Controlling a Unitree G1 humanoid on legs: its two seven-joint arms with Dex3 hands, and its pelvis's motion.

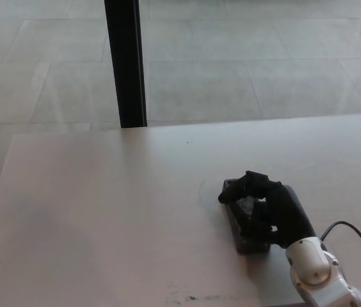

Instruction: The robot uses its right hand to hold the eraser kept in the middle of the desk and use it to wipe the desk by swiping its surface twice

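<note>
A dark rectangular eraser [244, 225] lies flat on the pale desk [104, 211], right of the middle and toward the near edge. My right hand [267, 208] rests on top of it, its black fingers [243, 188] curled down over the eraser's far end and its thumb against the side. The hand covers most of the eraser; only its left edge and near corner show. My white forearm [318, 275] comes in from the lower right with a black cable looping beside it. The left hand does not show.
A black vertical post [126, 64] stands just behind the desk's far edge, left of centre. Grey tiled floor lies beyond. Faint marker smudges [187, 298] sit at the desk's near edge.
</note>
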